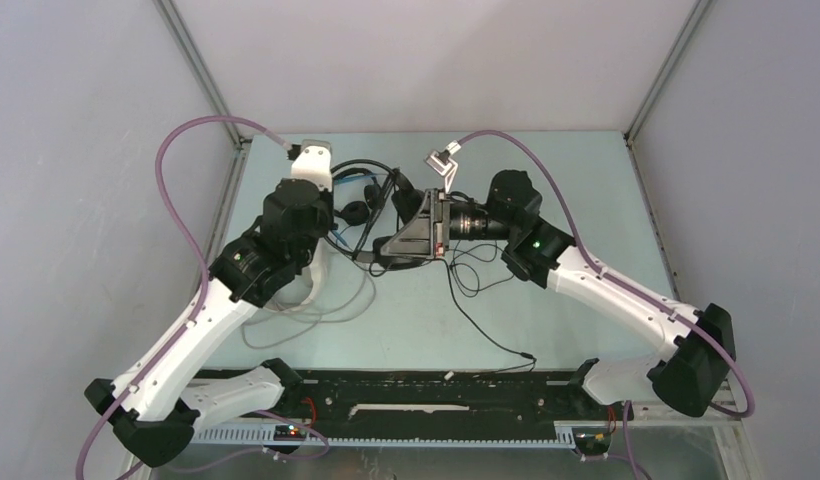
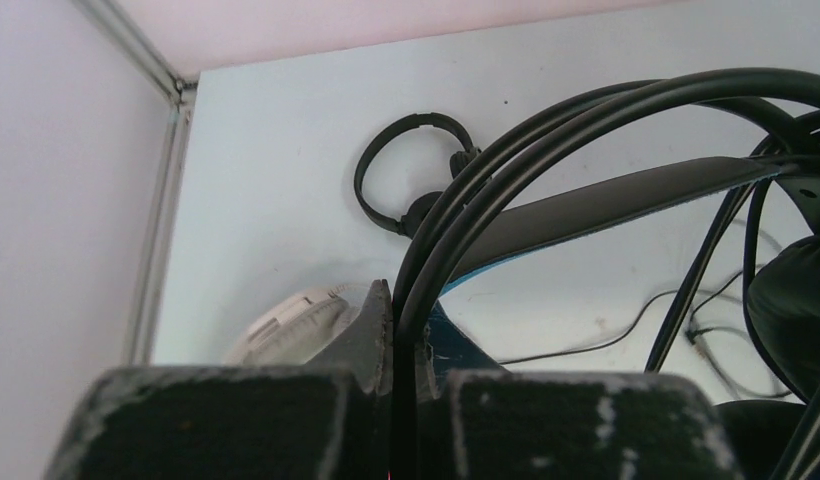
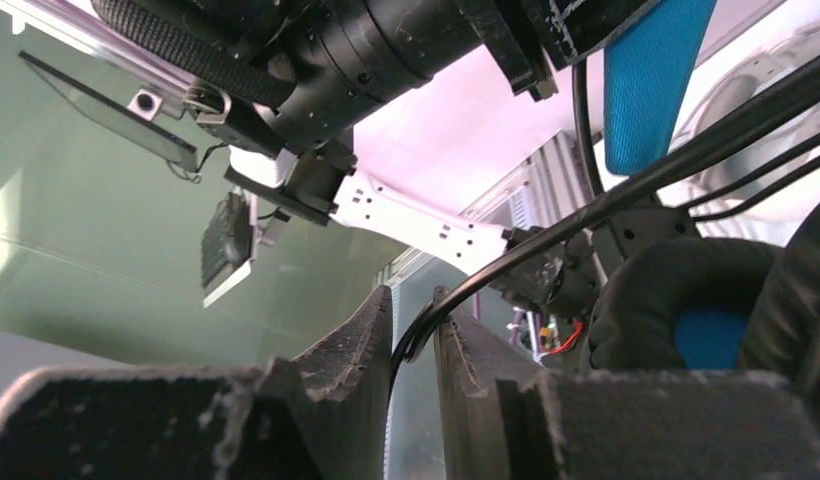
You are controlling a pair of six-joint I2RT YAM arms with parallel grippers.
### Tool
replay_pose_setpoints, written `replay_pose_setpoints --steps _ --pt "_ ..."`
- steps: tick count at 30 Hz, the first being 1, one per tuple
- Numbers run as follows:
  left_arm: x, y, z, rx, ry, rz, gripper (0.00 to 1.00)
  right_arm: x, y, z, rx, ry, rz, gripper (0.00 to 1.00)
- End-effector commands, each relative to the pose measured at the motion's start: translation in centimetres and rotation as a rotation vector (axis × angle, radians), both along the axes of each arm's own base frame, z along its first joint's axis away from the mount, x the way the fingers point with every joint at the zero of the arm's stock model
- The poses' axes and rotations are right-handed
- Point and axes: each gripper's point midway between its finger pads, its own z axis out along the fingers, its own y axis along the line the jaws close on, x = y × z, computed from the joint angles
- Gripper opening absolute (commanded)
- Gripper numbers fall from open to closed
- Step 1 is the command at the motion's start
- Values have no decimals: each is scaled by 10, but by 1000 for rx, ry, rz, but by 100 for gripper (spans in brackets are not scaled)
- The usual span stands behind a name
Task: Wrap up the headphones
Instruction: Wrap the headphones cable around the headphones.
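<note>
Three wired headsets: one all-black on-ear pair (image 2: 411, 175), one black pair with blue headband (image 3: 646, 80), one white over-ear pair (image 2: 296, 325).

I am looking down on a pale green table (image 1: 586, 180) boxed in by plain grey-white walls: a back wall (image 1: 436, 60), a left wall (image 1: 66, 150) and a right wall (image 1: 756, 150). Slim metal posts (image 1: 199, 72) run up the two back corners. Along the near edge I see a black rail (image 1: 436, 385), with a white slotted cable duct (image 1: 406, 437) just in front of it. The light is soft and even.
</note>
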Motion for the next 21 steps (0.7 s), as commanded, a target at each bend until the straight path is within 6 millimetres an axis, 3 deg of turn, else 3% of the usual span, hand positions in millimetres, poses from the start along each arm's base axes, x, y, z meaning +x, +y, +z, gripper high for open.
replay_pose_setpoints --steps 1,7,21 --pt "7 9 25 -291 -111 178 0 4 11 17 16 -105 -43 24" --pt "6 7 28 -414 -122 218 0 10 17 7 -31 -158 -95 23" --pt "11 0 45 -584 -149 251 0 -1 15 -3 -127 -296 -190 25"
